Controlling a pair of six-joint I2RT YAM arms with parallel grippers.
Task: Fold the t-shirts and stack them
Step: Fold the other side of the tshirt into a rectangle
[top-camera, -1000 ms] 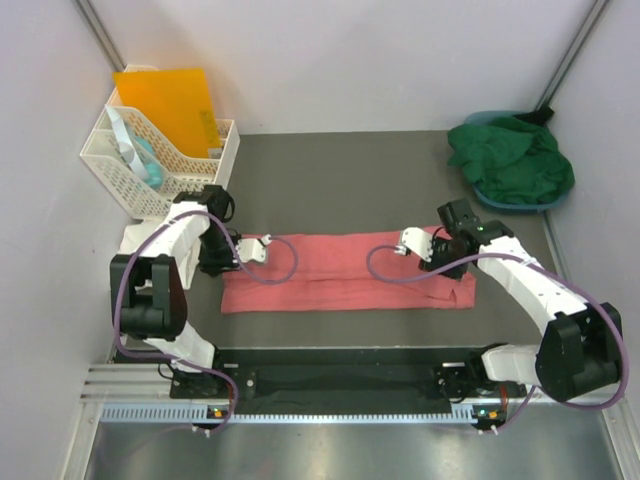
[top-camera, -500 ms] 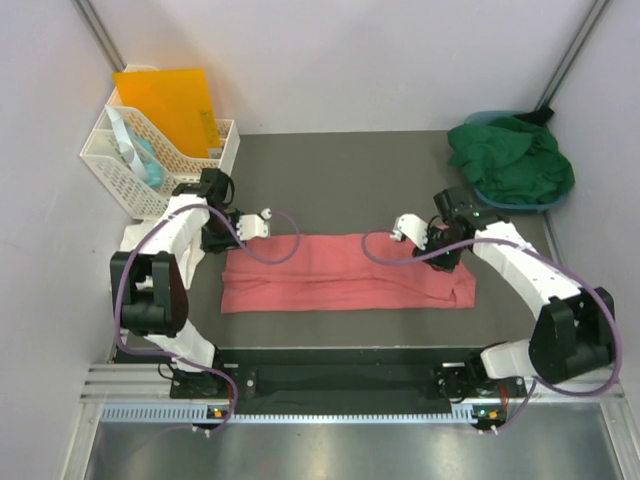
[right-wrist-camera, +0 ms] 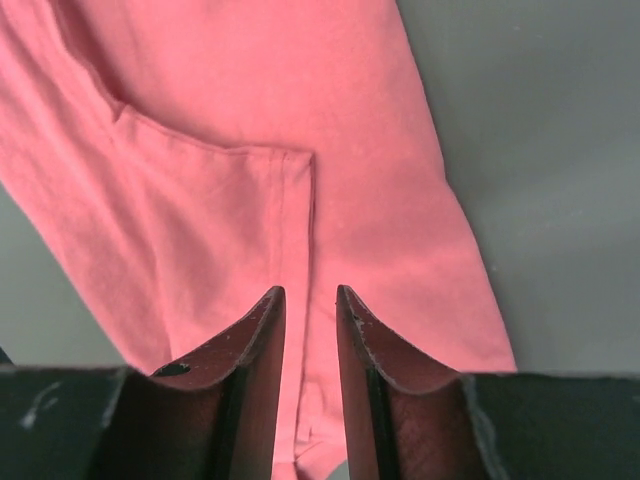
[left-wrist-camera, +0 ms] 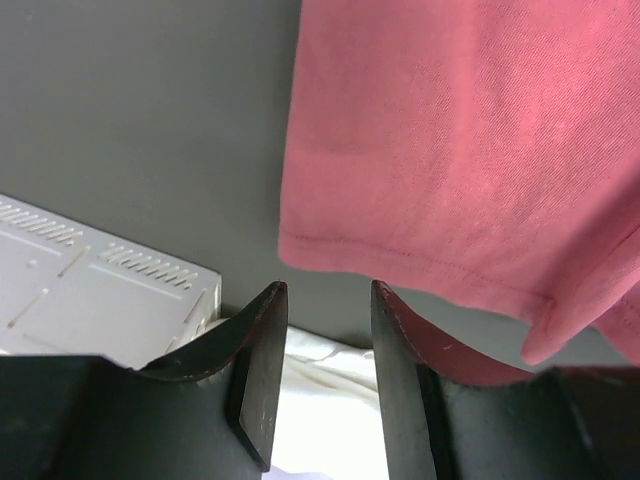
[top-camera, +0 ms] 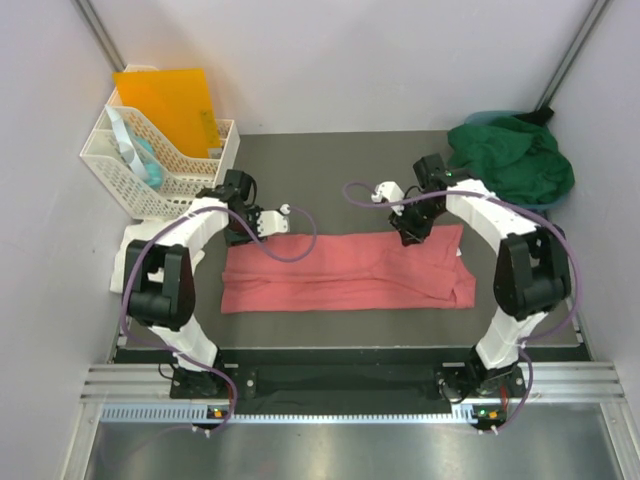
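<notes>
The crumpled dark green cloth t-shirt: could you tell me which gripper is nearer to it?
Right. The right gripper sits just left of the green t-shirt; the left gripper is across the table, by the white plastic lattice basket.

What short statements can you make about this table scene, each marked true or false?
1. The salmon-pink cloth t-shirt lies folded as a long strip on the dark table. True.
2. The dark green cloth t-shirt is stacked on it. False: it lies crumpled in a blue tub, far right.
3. The left claw grips the pink t-shirt. False: its jaws stand apart, holding nothing.
4. The orange plastic folder stands in the white lattice basket. True.
</notes>
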